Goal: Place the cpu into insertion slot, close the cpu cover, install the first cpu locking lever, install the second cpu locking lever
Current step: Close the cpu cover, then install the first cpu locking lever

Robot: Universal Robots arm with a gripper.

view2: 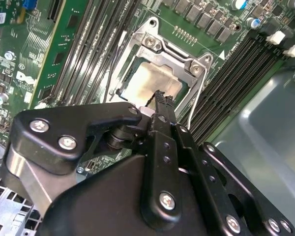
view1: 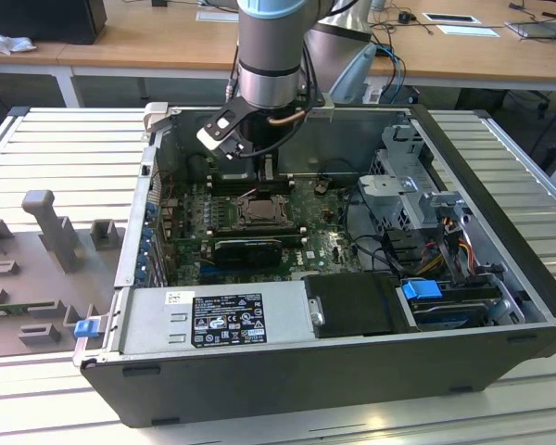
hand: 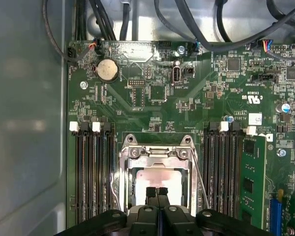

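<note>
Claw: gripper (hand: pixel 156 191) fingers pressed together, nothing held, tips just over cpu (hand: pixel 157 178).
Cpu: in insertion slot (view1: pixel 258 209), cpu cover (hand: pixel 157 153) down round it.
Edges: memory slots (hand: pixel 93 172) flank both sides; case wall (view1: pixel 352 139) far side.

Memory slots (hand: pixel 93 172) either side of cpu cover (hand: pixel 157 153)

**Colours around the socket**

The cpu (hand: pixel 157 178) is pale silvery-beige, framed by the shiny silver cpu cover (hand: pixel 156 153). Around the cpu the circuit board (hand: pixel 187 101) is green, speckled with small grey and black parts. Black memory slots (hand: pixel 94 172) flank the cpu, tipped with white clips (hand: pixel 73 127). The gripper (hand: pixel 156 190) over it is black with silver screws (hand: pixel 144 209)
</note>
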